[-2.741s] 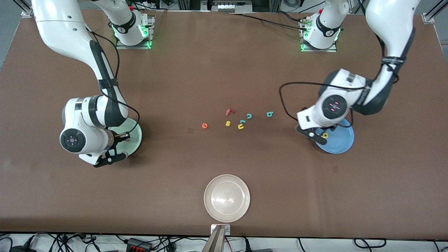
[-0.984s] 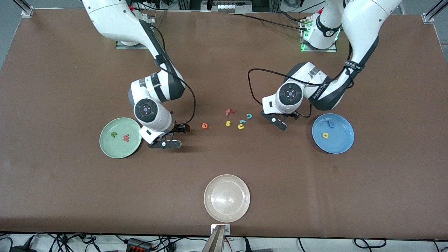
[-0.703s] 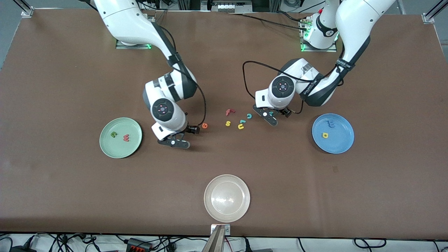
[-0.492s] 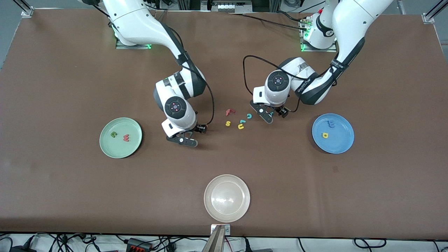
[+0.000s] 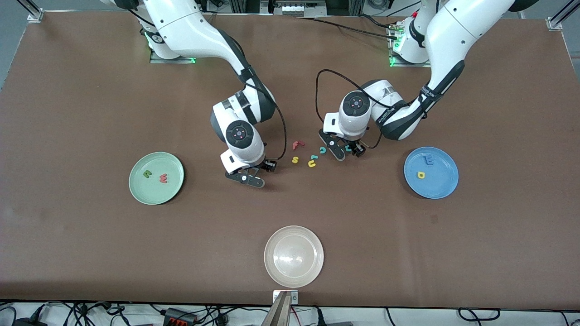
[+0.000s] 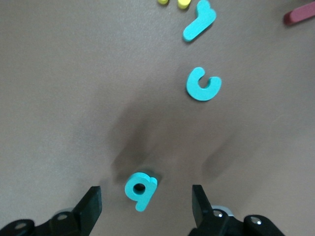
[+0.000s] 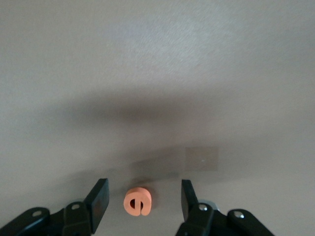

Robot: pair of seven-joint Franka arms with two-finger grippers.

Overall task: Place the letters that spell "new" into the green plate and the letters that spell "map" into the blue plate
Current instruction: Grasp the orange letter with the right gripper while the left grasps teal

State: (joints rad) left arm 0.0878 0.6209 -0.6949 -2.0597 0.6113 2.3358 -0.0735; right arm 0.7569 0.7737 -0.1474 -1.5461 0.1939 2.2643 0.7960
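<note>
Both arms moved in from the plates: right gripper [image 7: 140,199] straddled one orange "e" [image 7: 138,202], left gripper [image 6: 146,206] one teal "p" [image 6: 140,189], fingers spread, not touching.

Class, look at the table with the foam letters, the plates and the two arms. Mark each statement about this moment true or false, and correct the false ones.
1. The green plate holds two letters. True.
2. The orange "e" lies in the blue plate. False: it lies on the table between the right gripper fingers.
3. The teal "p" lies between the left gripper fingers. True.
4. The whitish-beige plate holds the yellow "s". False: it holds no letter.
5. Both grippers are fully shut. False: their fingers stand apart.
</note>
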